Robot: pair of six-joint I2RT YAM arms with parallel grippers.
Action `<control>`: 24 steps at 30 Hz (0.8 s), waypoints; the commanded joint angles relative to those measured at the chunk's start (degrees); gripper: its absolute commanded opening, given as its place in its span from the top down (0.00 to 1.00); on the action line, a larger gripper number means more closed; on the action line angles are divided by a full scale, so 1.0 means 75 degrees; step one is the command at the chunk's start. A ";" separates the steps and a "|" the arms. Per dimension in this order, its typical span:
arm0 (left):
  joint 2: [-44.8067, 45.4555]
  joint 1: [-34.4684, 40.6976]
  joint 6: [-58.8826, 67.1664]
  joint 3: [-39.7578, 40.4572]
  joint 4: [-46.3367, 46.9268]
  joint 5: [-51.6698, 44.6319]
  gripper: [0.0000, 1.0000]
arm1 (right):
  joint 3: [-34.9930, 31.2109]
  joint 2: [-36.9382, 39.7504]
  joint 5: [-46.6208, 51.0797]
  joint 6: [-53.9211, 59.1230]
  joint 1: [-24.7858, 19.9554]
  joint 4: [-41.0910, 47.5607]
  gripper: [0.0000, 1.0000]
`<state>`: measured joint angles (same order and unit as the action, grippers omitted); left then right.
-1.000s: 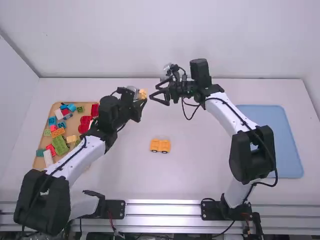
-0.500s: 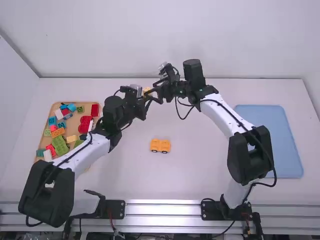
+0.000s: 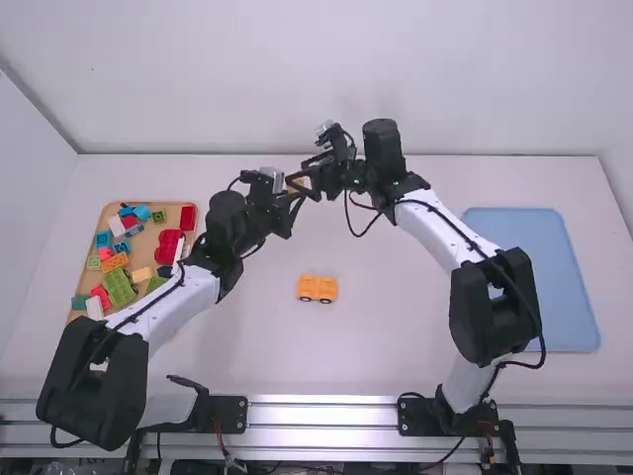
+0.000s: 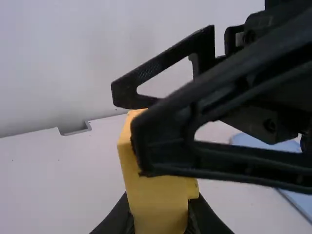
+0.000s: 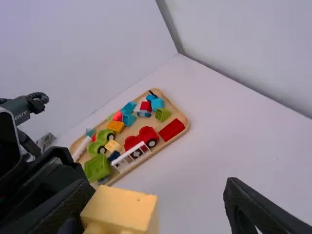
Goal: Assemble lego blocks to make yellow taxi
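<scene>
- Yellow block (image 4: 157, 209): is sitting clamped between the left gripper's (image 3: 289, 194) fingers, upper middle of the high view.
- Right gripper (image 3: 305, 179): is standing partly open, one finger beside that block.
- Orange-yellow wheeled car base (image 3: 317, 288): is resting mid-frame.
- Tan tray (image 3: 148, 237): is holding assorted bricks (image 3: 118, 287), left.

Both hands I run, left hand (image 3: 296, 198) and right hand (image 3: 306, 182): black. Held block (image 4: 158, 207): plain yellow. Wheeled piece (image 3: 316, 287): orange, dark wheels. Counter (image 3: 396, 346): white. Block tray (image 5: 179, 114): tan. Far-right tray (image 3: 539, 282): plain light blue. I see red block (image 5: 171, 129), green block (image 5: 163, 114).
</scene>
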<state>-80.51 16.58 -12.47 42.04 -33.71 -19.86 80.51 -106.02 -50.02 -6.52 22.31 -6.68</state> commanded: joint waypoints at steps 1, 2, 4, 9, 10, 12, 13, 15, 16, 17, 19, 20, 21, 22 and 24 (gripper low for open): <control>-0.0009 0.0041 -0.0017 -0.0015 -0.0052 0.0146 0.98 | -0.0134 -0.0061 -0.0038 -0.0160 0.0029 -0.0023 0.26; -0.0009 0.0041 -0.0020 -0.0015 -0.0058 0.0192 0.98 | -0.0134 -0.0061 -0.0137 -0.0154 0.0026 -0.0017 0.26; -0.0009 0.0041 0.0041 -0.0015 -0.0070 0.0181 0.97 | -0.0134 -0.0061 -0.0248 -0.0157 0.0041 0.0012 0.26; -0.0009 0.0041 0.0032 -0.0015 -0.0055 0.0178 0.97 | -0.0140 -0.0061 -0.0128 -0.0131 0.0181 0.0017 0.27; -0.0009 0.0041 0.0035 -0.0017 -0.0052 0.0172 0.98 | -0.0140 -0.0061 -0.0125 -0.0128 0.0201 0.0020 0.28; -0.0009 0.0044 0.0035 -0.0017 -0.0015 0.0175 0.97 | -0.0140 -0.0061 -0.0125 -0.0128 0.0242 0.0026 0.32; -0.0009 0.0044 0.0035 -0.0015 0.0003 0.0175 0.97 | -0.0140 -0.0061 -0.0131 -0.0134 0.0242 0.0026 0.34; -0.0009 0.0041 0.0035 -0.0015 0.0032 0.0175 0.97 | -0.0140 -0.0061 -0.0131 -0.0134 0.0242 0.0026 0.39; -0.0009 0.0041 0.0035 -0.0017 0.0032 0.0178 0.97 | -0.0140 -0.0061 -0.0122 -0.0143 0.0236 0.0029 0.41; -0.0009 0.0041 0.0035 -0.0015 0.0029 0.0178 0.98 | -0.0140 -0.0061 -0.0128 -0.0163 0.0233 0.0023 0.46; -0.0009 0.0041 0.0032 -0.0015 0.0009 0.0195 0.98 | -0.0140 -0.0061 -0.0125 -0.0157 0.0233 0.0032 0.51; -0.0009 0.0041 0.0035 -0.0017 0.0000 0.0204 0.98 | -0.0140 -0.0061 -0.0122 -0.0157 0.0233 0.0035 0.53; -0.0009 0.0041 0.0035 -0.0015 0.0000 0.0204 0.98 | -0.0140 -0.0061 -0.0125 -0.0154 0.0233 0.0035 0.54; -0.0009 0.0041 0.0032 -0.0015 0.0000 0.0198 0.97 | -0.0140 -0.0061 -0.0125 -0.0154 0.0233 0.0035 0.56; -0.0009 0.0041 0.0035 -0.0015 0.0000 0.0201 0.97 | -0.0140 -0.0061 -0.0125 -0.0154 0.0236 0.0052 0.59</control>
<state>-80.51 16.58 -12.47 42.04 -33.34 -18.55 80.01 -106.02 -50.96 -7.51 24.03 -6.26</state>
